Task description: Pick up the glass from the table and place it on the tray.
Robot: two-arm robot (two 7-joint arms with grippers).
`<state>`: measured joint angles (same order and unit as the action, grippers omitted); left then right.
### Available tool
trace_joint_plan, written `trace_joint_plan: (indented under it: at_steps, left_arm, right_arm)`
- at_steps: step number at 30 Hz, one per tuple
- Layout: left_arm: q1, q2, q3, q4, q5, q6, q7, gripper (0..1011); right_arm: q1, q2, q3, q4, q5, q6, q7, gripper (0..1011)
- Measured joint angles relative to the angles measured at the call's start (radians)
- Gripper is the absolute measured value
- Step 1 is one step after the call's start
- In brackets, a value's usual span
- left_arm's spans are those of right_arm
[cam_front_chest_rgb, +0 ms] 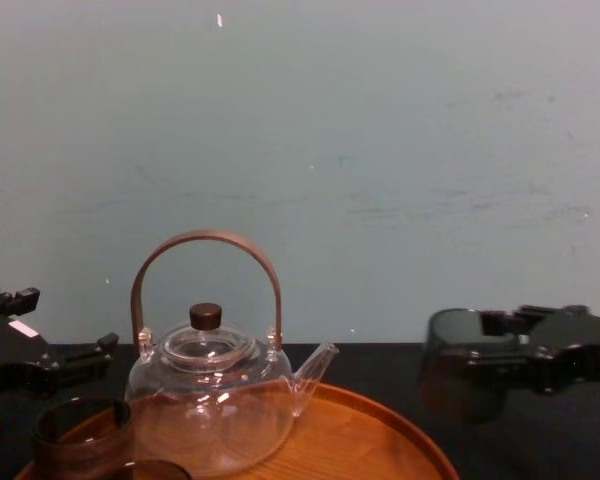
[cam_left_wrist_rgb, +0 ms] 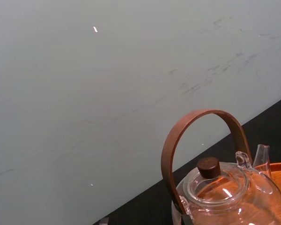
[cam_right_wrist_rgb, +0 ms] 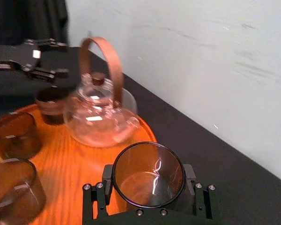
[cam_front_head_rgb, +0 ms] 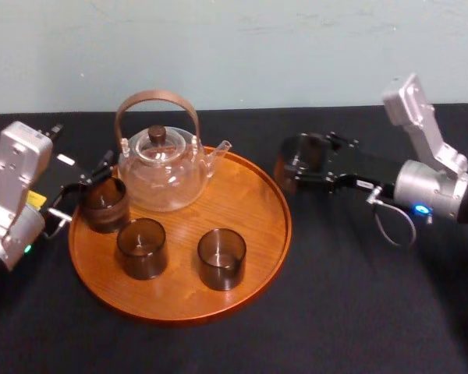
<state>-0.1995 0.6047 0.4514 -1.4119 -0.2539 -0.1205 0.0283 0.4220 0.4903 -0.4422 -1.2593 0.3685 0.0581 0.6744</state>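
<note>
Right gripper (cam_front_head_rgb: pixel 303 165): clamped on the glass (cam_right_wrist_rgb: pixel 148 174), holding it upright, just off the tray's 2 o'clock rim. It looks lifted, probably to clear the raised rim.
Left gripper (cam_right_wrist_rgb: pixel 61 58): spread open with nothing in it, near the tray's 9 o'clock edge.
Table (cam_front_head_rgb: pixel 359 312): black cloth under everything.
Tray (cam_front_head_rgb: pixel 253 195): bare wood at 2–3 o'clock, the likely landing spot.
Teapot (cam_front_head_rgb: pixel 160 175): at 11–12 o'clock on the tray.
Other glasses: already on the tray at 9 (cam_front_head_rgb: pixel 103 204), 7 (cam_front_head_rgb: pixel 142 248) and 5 o'clock (cam_front_head_rgb: pixel 221 259).
</note>
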Motion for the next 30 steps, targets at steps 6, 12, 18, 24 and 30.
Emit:
trace_joint_plan:
  at_steps: [6, 12, 18, 24, 30]
  left_arm:
    - [0.0, 0.0, 0.0, 0.0, 0.0, 0.0, 0.0, 1001]
    - [0.0, 0.0, 0.0, 0.0, 0.0, 0.0, 0.0, 1001]
    - [0.0, 0.0, 0.0, 0.0, 0.0, 0.0, 0.0, 1001]
    - [0.0, 0.0, 0.0, 0.0, 0.0, 0.0, 0.0, 1001]
    - [0.0, 0.0, 0.0, 0.0, 0.0, 0.0, 0.0, 1001]
  right_arm:
    - [0.05, -0.031, -0.053, 0.042, -0.006, -0.026, 0.034, 902]
    - [0.082, -0.059, -0.095, 0.077, -0.008, -0.042, 0.052, 902]
    - [0.097, -0.076, -0.127, 0.103, -0.005, -0.051, 0.064, 903]
    - [0.105, -0.088, -0.146, 0.129, -0.003, -0.058, 0.066, 903]
    - [0.112, -0.104, -0.164, 0.166, -0.004, -0.066, 0.067, 903]
